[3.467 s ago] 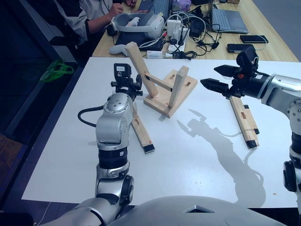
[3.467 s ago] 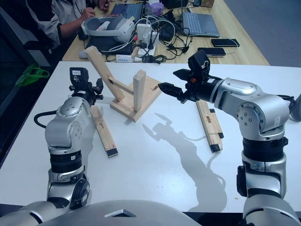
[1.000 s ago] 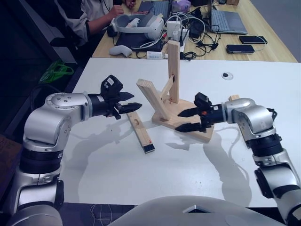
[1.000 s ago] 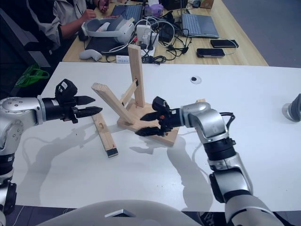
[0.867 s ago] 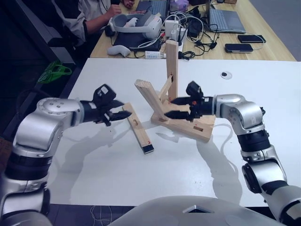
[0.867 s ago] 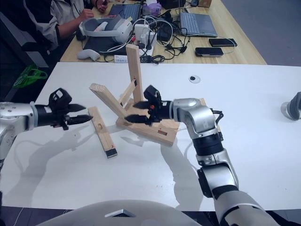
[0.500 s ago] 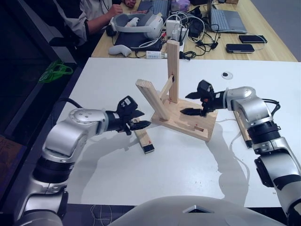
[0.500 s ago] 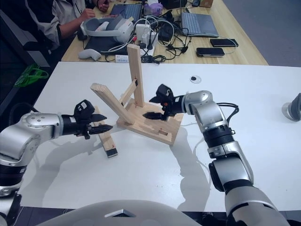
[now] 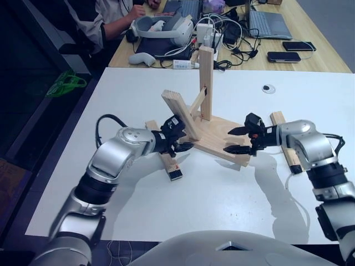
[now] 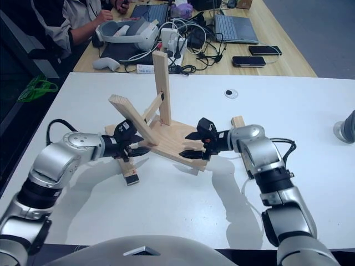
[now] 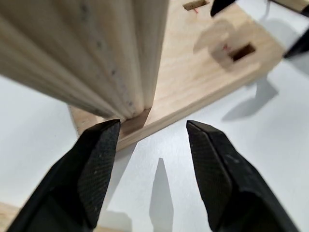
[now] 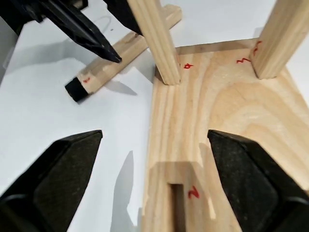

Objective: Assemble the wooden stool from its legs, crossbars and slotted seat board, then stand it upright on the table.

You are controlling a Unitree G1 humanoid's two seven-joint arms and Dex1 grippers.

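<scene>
The slotted seat board (image 9: pixel 213 139) lies flat on the white table. Two legs stand in it: one upright (image 9: pixel 206 83), one tilted (image 9: pixel 178 113), joined by a crossbar (image 9: pixel 196 103). My left gripper (image 9: pixel 185 147) is open at the foot of the tilted leg (image 11: pixel 96 48), its fingers (image 11: pixel 96 169) by the board's near edge. My right gripper (image 9: pixel 235 141) is open at the board's near right edge, straddling a slot (image 12: pixel 176 193). One loose leg (image 9: pixel 168 162) lies under my left gripper. Another loose leg (image 9: pixel 285 147) lies to the right.
Behind the table's far edge a wooden desk (image 9: pixel 310 61) holds a headset (image 9: pixel 161 27), laptops, cables and phones. A small round disc (image 9: pixel 268 88) lies far right on the table. A grey object (image 10: pixel 346 126) sits at the right edge. The near table surface is bare.
My left gripper has moved right, in to the foot of the tilted leg. My right gripper has drawn back from over the board to its near right edge.
</scene>
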